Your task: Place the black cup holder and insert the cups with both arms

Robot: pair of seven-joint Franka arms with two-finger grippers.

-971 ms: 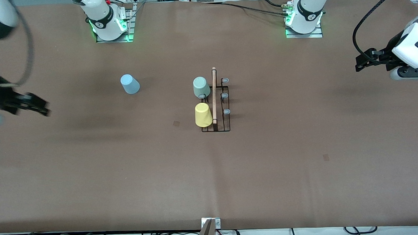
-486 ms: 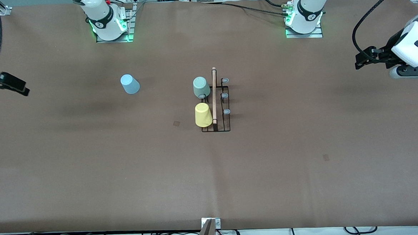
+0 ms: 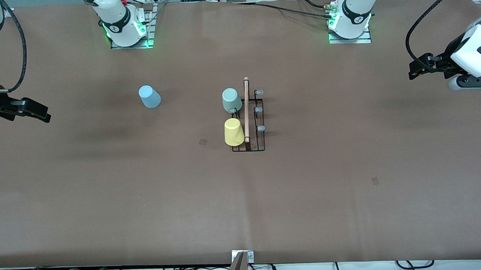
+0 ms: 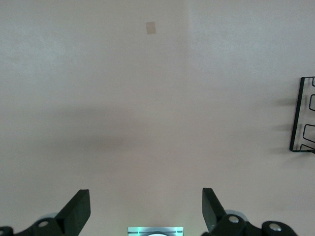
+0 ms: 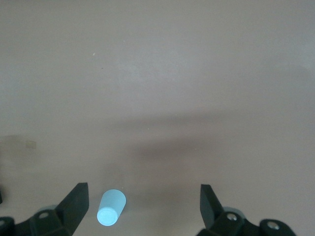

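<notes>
Two cups, green (image 3: 231,100) and yellow (image 3: 233,132), sit on the rack (image 3: 253,122); the blue cup (image 3: 149,96) stands apart. Both claws, left (image 4: 146,210) and right (image 5: 144,205), hang wide, empty. No writing shows.

No text, label, brand or number can be read anywhere. The arm bases carry small dark marks, too small to make out as letters or signs.
</notes>
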